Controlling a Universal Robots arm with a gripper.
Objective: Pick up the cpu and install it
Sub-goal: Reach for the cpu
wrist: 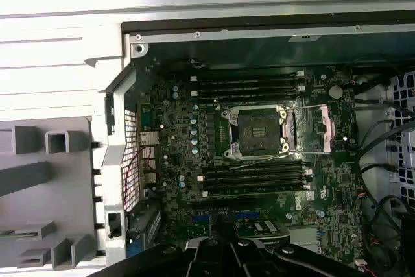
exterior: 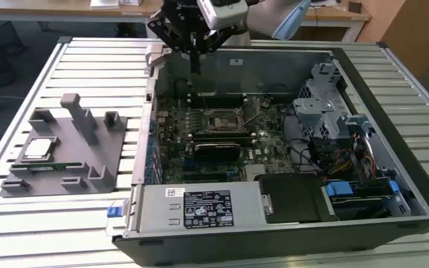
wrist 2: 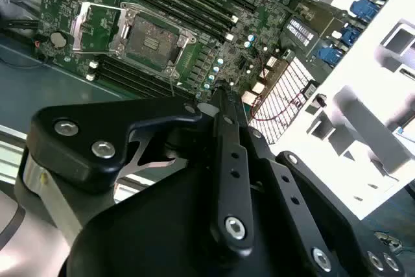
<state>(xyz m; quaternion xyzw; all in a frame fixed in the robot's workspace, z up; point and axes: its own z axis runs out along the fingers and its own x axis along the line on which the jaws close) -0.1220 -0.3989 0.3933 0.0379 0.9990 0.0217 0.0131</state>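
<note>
The black linkage gripper hangs clenched on nothing, its 2 slim fingers pressed together. Just below its tips lies the far edge of the green motherboard, inside the open dark-grey metal computer case. Farther down from the gripper sits the black square-framed socket, its silver hatch swung open. Well apart from the gripper, toward the exterior view's left, the small square silvery cpu rests flat in the grey plastic fixture on the white slatted table. Near it lies 1 narrow green memory stick.
</note>
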